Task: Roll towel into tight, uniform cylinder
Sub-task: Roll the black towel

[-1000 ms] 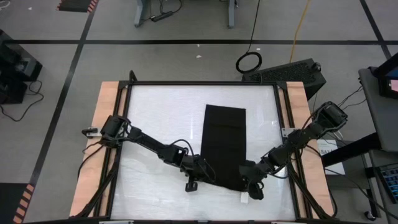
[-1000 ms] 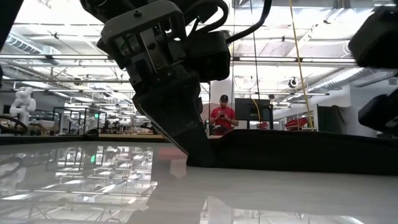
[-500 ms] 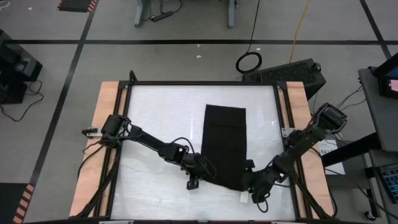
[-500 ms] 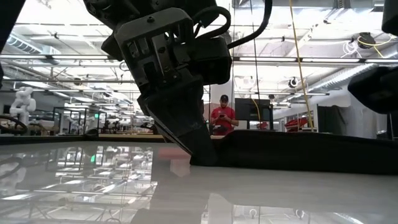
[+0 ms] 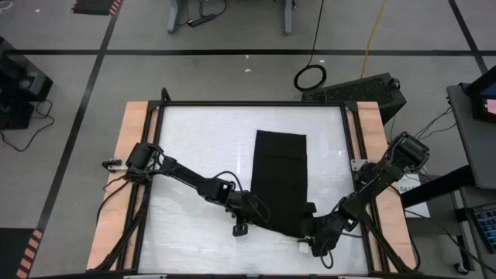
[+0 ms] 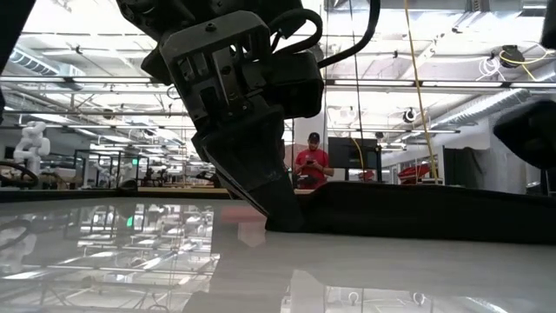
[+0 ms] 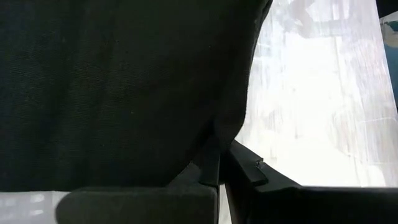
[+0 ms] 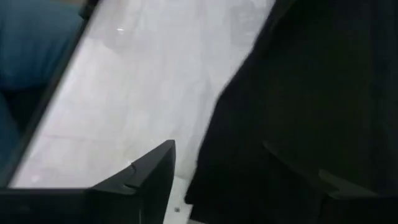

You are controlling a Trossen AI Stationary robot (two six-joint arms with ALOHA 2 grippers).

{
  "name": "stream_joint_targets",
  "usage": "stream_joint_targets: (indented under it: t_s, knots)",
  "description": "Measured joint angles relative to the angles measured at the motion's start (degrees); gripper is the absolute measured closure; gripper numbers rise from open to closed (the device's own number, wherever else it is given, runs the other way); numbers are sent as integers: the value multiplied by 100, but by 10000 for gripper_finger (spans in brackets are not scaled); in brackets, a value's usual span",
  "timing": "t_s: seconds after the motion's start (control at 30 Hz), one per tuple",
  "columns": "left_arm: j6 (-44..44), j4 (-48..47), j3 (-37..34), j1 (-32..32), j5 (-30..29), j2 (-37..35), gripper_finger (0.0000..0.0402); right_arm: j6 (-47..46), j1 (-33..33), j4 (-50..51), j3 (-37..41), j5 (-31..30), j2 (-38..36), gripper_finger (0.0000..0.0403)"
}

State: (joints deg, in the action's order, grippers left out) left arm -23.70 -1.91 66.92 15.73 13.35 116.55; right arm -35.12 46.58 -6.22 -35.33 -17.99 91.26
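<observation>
The black towel (image 5: 279,174) lies on the white table as a long folded strip running from far to near; it also shows in the low view (image 6: 417,213). Its small white tag (image 5: 301,247) lies at the near right corner. My left gripper (image 5: 258,221) is at the strip's near left corner, shut on it. My right gripper (image 5: 310,235) is open at the near right corner. In the right wrist view (image 8: 242,174) one finger stands over bare table and the other over the cloth (image 8: 298,93); I cannot tell whether they touch it. My left gripper pinches the towel's near left corner (image 7: 217,140) between its two fingers, which show nearly closed together. The fingers (image 6: 278,204) slant down from the table's left side to the tabletop. The corner stays low at the table and the rest of the strip lies flat.
The white table (image 5: 194,139) is framed by a black rail and wooden side boards (image 5: 128,155). Bare tabletop lies left and right of the strip. In the low view a person (image 6: 311,165) stands in the room far behind the table.
My right gripper has moved a little toward the table's near edge and in against the towel's near right corner. The towel has not visibly moved.
</observation>
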Motion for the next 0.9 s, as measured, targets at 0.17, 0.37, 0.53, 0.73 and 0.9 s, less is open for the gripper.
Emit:
stream_joint_targets:
  t_s: [0.17,0.37,0.53,0.73,0.9]
  knots:
    - [0,2,-2,0,-5,2,393,45,95,28,-315,-198,574,182]
    - [2,1,-2,2,15,2,393,-282,104,886,-956,-458,1113,215]
    - [4,-17,-2,0,80,2,393,-496,93,1117,-1048,-252,1044,308]
    - [2,-25,-2,28,150,2,393,-837,73,1248,-1015,249,708,389]
    - [-32,31,-2,66,438,9,393,-1359,-35,1273,-1010,792,536,391]
